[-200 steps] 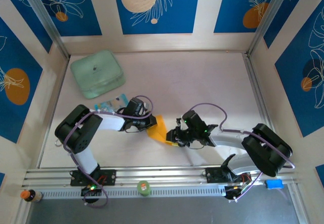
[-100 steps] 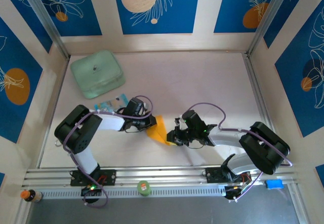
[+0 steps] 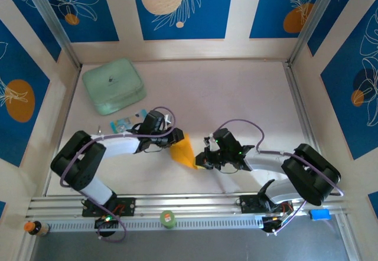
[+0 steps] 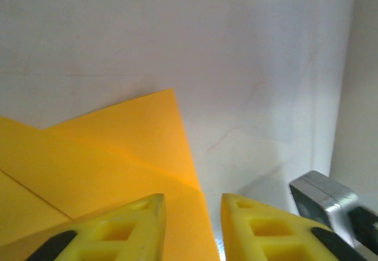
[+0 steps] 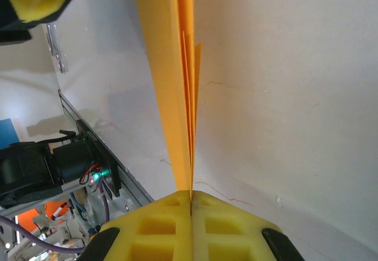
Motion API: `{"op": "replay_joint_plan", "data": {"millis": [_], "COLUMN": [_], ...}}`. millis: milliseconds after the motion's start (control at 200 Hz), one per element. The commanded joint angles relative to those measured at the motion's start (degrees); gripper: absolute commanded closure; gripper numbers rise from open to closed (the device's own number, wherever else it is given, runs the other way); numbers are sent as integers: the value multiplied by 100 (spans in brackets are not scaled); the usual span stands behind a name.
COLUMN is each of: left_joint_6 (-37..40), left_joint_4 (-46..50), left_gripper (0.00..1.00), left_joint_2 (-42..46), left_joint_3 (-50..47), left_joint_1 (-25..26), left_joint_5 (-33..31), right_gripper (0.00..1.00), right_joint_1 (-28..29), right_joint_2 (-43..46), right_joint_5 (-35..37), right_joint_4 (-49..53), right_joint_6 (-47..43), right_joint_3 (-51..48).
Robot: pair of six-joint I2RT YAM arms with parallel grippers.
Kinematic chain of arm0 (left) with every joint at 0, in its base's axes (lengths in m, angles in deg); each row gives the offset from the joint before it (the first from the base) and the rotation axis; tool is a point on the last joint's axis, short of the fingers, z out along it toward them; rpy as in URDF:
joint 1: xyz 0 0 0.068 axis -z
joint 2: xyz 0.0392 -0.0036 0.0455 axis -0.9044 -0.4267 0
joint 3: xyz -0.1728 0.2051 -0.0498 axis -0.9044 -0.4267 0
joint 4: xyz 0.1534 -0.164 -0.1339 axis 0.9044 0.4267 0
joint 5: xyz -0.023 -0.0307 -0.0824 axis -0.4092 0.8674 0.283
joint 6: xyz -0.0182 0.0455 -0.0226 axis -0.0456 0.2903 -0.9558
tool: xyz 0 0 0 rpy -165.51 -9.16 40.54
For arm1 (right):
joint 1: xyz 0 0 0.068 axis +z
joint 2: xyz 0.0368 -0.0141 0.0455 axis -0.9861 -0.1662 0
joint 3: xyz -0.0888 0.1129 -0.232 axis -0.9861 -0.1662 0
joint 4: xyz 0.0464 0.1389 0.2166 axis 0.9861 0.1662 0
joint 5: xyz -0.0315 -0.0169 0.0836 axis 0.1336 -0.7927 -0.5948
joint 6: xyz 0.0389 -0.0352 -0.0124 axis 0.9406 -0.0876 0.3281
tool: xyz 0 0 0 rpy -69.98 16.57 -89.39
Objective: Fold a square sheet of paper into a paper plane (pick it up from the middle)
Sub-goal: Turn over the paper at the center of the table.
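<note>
A: Where's the sheet of paper (image 3: pixel 184 152) rn?
B: Partly folded, several layers w/ a crease. It's close to the surface's (image 3: pixel 236 90) near edge, abt midway btwn its left & right edges. The right end effector (image 5: pixel 190 201) pinches its near end, pads (image 5: pixel 159 225) pressed together, w/ the sheet edge-on btwn them. The left end effector (image 4: pixel 194 199) is at the sheet's far-left side, fingers (image 4: pixel 133 225) spread a little. One finger overlaps the paper, but no pinch afaict.
A: How'll it handle?
B: Prob v. light & thin, floppy where it's single-layer, stiffer along the folds. It creases easily, so a stray squeeze could leave a wrong line. It may also slip from the foam pads if tugged. Not a dart yet imo, more folds to go.
A: Best place to grab?
B: On the stacked layers next to a crease, not a loose corner. That part shd keep its shape.
A: Anything else around?
B: A blue-and-white packet (image 3: pixel 125 122) near the left end effector, on its left. A mint-green box (image 3: pixel 113 85) toward the far-left corner, well apart from the paper.
</note>
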Motion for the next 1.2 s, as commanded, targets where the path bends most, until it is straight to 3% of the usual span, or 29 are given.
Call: {"op": "replay_joint_plan", "data": {"millis": [0, 335, 605, 830, 1020, 1195], "left_joint_6": [194, 734, 940, 1165, 2316, 2591], "left_joint_4": [258, 913, 1142, 1262, 2483, 2583], "left_gripper": [66, 65, 65, 65, 58, 55], "left_joint_2": [346, 1351, 2126, 2502, 2808, 3199], "left_joint_3": [-12, 13, -178, -306, 180, 92], "left_joint_1": [-31, -24, -22, -29, -66, -105], "left_joint_5": [-182, -767, -1451, -1681, -2510, -2707], "right_gripper": [95, 95, 95, 95, 95, 96], "right_joint_1": [34, 206, 720, 1376, 2190, 2335], "right_joint_2": [288, 1633, 1764, 1448, 640, -313], "right_joint_5": [189, 2078, 3894, 5384, 7316, 7868], "right_joint_4": [450, 2897, 4412, 5097, 6607, 7557], "right_joint_6": [-212, -1074, -1664, -1528, -986, -359], "right_joint_3": [82, 741, 1602, 2095, 2986, 3533]}}
